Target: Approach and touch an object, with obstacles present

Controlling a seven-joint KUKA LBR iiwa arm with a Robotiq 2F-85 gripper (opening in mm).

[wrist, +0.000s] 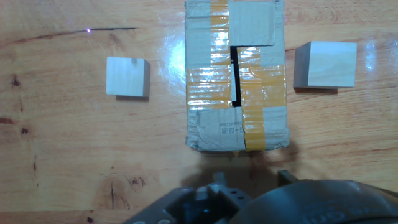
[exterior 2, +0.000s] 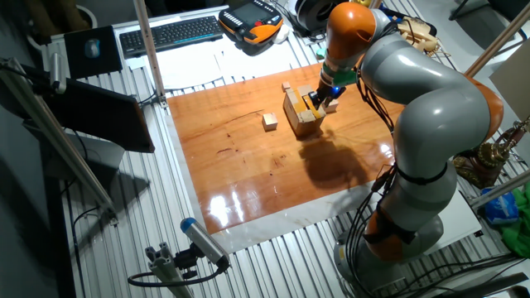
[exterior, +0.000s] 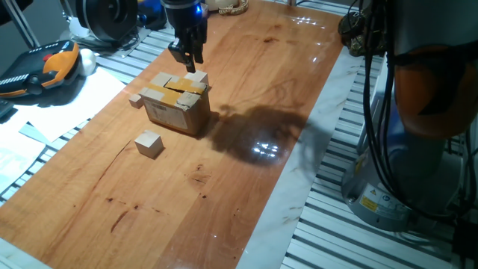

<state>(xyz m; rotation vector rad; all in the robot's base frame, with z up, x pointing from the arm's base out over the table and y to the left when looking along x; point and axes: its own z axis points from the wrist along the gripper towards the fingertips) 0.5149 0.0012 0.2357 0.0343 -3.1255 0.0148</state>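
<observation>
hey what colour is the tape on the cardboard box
Yellow tape, running in strips across the top of the brown cardboard box. The hand view shows it best.

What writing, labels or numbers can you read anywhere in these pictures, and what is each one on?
None of the text can be read.
Cardboard box: a faint stamped line shows on its near flap in the hand view, too blurred to read.
Yellow warning sticker on the robot base: too small to read.
Keyboard behind the table: its keys are too small to read.
</observation>
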